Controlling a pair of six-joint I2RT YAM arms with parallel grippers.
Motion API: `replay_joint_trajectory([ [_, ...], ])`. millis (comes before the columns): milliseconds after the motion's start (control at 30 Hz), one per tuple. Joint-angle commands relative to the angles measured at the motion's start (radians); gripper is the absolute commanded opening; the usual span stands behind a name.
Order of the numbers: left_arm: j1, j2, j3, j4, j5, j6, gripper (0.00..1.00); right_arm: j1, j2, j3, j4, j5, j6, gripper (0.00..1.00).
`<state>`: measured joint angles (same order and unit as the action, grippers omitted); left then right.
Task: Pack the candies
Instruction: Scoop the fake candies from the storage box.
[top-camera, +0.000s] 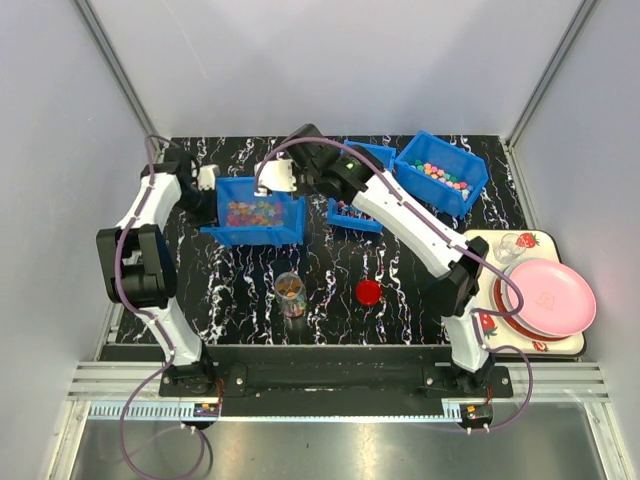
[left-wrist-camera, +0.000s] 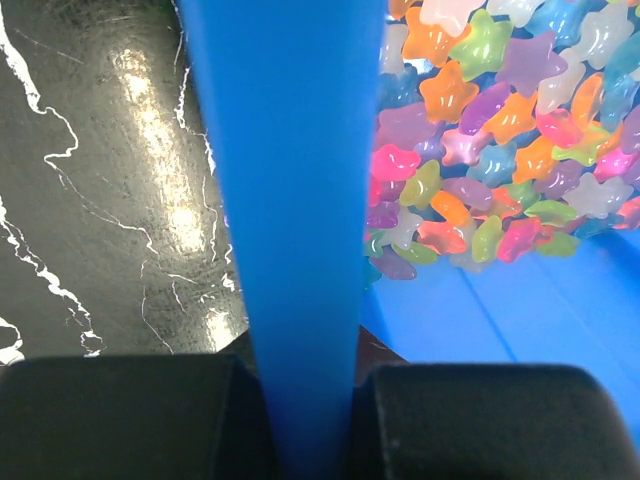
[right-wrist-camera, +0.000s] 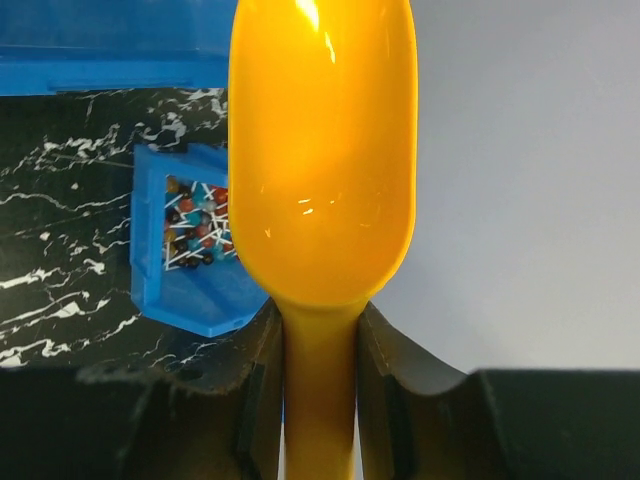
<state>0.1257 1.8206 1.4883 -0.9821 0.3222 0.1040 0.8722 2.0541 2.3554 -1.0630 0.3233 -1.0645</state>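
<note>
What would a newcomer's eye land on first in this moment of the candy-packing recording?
The yellow scoop dominates the right wrist view, its handle clamped in the right gripper. Next comes the heap of bright star-shaped candies in the blue bin on the table's left side, with the left gripper pinching the bin's wall. In the top view, a pink plate stands out at the right edge.

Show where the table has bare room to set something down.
Bare: between the jar and red lid, and from the jar to the left arm. Crowded: the back row, with left bin, middle bin, right bin and the right arm.
</note>
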Motion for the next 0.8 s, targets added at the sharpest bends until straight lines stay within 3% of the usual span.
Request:
replay_joint_trajectory([
  [0,-0.038,-0.079,-0.025,0.115,-0.051,-0.038,0.00,0.027,0.043,0.010,-0.074,0.029,-0.066,0.00],
  [300,-0.066,-0.109,-0.053,0.168,-0.120,-0.067,0.00,0.066,0.152,0.104,-0.267,0.037,-0.097,0.00],
  [767,-0.104,-0.152,-0.065,0.191,-0.149,-0.072,0.00,0.074,0.382,0.269,-0.233,0.082,-0.202,0.00],
])
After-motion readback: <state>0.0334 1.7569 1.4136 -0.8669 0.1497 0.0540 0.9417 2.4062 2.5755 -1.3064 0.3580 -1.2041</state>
